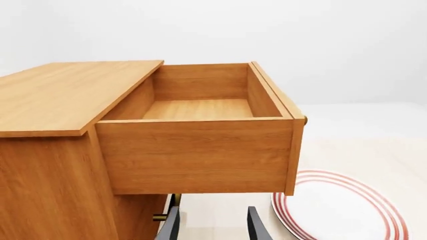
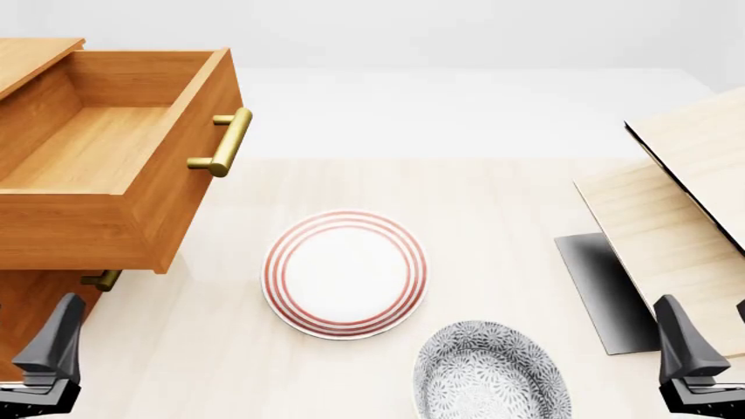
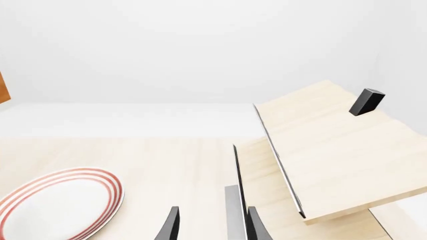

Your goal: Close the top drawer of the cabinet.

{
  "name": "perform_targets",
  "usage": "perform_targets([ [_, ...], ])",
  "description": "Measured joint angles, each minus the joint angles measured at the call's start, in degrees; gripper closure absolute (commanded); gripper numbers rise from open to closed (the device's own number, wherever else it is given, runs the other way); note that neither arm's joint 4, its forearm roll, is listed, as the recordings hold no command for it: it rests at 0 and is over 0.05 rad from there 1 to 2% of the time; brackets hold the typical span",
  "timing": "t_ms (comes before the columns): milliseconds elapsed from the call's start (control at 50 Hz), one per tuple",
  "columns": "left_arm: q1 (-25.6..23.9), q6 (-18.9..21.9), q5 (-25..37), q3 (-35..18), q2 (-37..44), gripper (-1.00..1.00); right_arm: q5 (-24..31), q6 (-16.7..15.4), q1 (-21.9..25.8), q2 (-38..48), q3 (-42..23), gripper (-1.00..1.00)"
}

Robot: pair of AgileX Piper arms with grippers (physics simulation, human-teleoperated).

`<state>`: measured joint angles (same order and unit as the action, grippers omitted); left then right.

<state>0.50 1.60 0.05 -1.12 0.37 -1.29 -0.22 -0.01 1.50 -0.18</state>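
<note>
Both claws, left claw and right claw, hover low with fingers parted, clear of the top drawer.

The top drawer of the cabinet stands pulled out, ahead of the left gripper and above it. A red-ringed plate lies on the table between both grippers. The right gripper is beside a pale wooden structure.
</note>
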Motion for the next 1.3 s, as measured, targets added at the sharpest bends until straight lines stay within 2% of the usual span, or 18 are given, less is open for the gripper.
perform_targets([
  [120, -2.69, 0.43, 2.26, -2.5, -0.15, -1.0, -0.17, 0.01, 0.0, 0.18, 0.01, -1.0],
  [320, -10.85, 1.1, 6.31, -8.32, -0.04, -1.0, -0.29, 0.0, 0.0, 0.29, 0.0, -1.0],
  [580, -22.19, 1.17, 6.42, -15.61, 5.75, -1.0, -0.39, -0.01, 0.0, 0.4, 0.0, -1.0],
  [760, -31.97, 3.3, 3.72, -22.06, 13.77, -1.0, -0.38, -0.01, 0.0, 0.38, 0.0, -1.0],
  [980, -41.54, 7.24, -1.89, -28.84, 25.09, -1.0, -0.27, 0.0, 0.0, 0.27, -0.01, -1.0],
  [1300, -50.94, 12.29, -8.18, -40.1, 42.66, -1.0, -0.06, 0.01, -0.01, 0.07, -0.03, -1.0],
])
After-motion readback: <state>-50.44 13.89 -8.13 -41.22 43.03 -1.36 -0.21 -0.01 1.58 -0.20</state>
